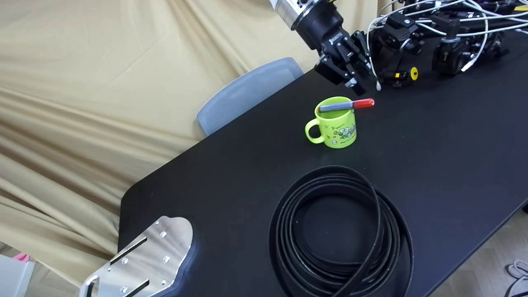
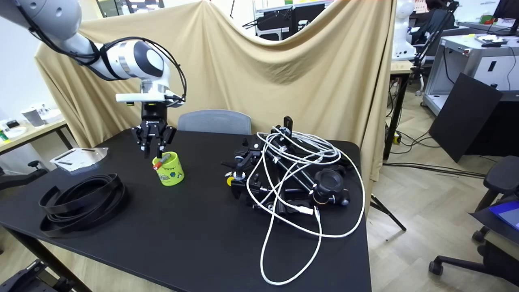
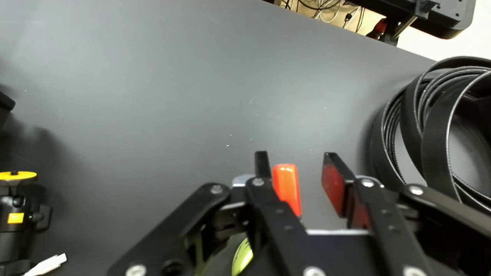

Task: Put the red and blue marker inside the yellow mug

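The yellow mug (image 1: 339,132) carries the red and blue marker (image 1: 342,105) aslant at its mouth, cap (image 1: 364,103) past the rim; above, my hand (image 3: 297,161) stands spread.

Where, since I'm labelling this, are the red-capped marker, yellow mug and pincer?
Red-capped marker (image 1: 345,105), in an exterior view: barrel.
Yellow mug (image 1: 335,131), in an exterior view: outer wall.
Pincer (image 2: 153,155), in an exterior view: between open fingertips.
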Controlling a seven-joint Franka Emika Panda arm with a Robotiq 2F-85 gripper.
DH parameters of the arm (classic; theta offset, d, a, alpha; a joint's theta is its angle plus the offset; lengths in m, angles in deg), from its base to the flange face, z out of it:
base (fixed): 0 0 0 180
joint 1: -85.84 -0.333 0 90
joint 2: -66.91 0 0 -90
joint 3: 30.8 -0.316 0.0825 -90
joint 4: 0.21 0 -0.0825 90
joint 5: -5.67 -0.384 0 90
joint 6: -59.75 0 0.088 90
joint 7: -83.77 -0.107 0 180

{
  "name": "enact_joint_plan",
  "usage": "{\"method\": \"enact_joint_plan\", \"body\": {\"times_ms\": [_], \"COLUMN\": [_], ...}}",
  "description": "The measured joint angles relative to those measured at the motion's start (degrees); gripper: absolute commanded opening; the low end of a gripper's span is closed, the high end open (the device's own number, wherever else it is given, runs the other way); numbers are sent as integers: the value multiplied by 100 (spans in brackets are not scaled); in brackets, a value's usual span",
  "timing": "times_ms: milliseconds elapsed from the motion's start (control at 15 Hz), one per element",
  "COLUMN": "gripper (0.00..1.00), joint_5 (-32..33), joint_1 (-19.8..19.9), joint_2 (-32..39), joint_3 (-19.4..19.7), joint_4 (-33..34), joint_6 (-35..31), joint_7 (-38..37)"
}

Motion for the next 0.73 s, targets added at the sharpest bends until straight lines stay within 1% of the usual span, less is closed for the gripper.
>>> {"method": "enact_joint_plan", "body": {"times_ms": [67, 267, 533, 733], "gripper": [78, 100, 100, 100], "joint_5": [4, 100, 248, 460], "joint_1": [-2, -12, -40, -53], "joint_2": [29, 44, -83, -386], "joint_3": [-1, -18, -48, -48], "joint_4": [36, 79, 53, -151], "joint_6": [4, -4, -89, -259], "joint_7": [24, 109, 154, 153]}}
